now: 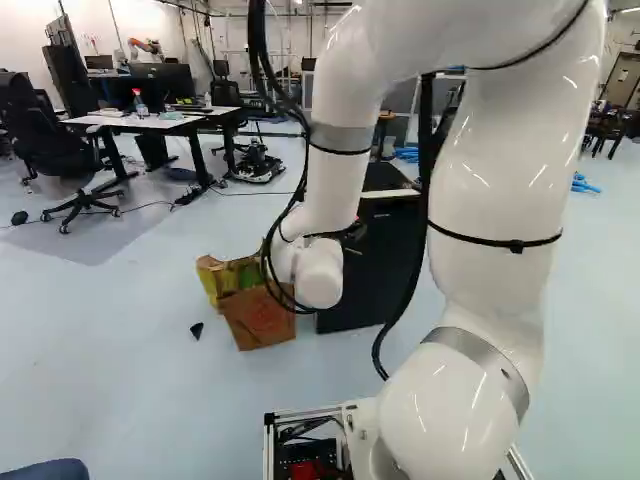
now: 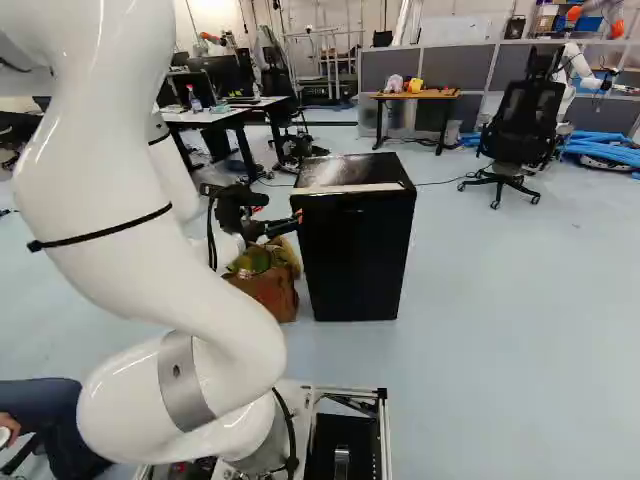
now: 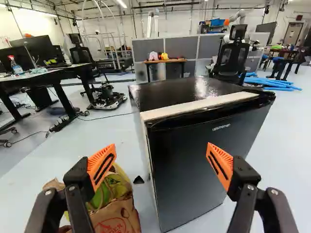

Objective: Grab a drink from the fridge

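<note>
Going left to right in the right base view, places relative to the fridge.

White, thick-jointed arm: near side, reaching forward alongside. White-topped desk with black legs: well behind it, carrying a clear plastic bottle with a red cap. Probably not our target, since the job says from the fridge. Brown paper bag with green and yellow stuff: floor, just beside its left flank.

Black jaws with orange ribbed pads: near its upper left front edge, spread wide, nothing between them.

Black box-shaped fridge with a pale strip along its top front edge: upright on the floor, dark flat door looks closed. Drink not visible; presumably inside.

I'd call this the door-opening step, grab still to come. Next: line up on a door edge, hook or pinch it, swing it out. Can't tell hinge side. Watch the bag, it could foul the arm or the door.
</note>
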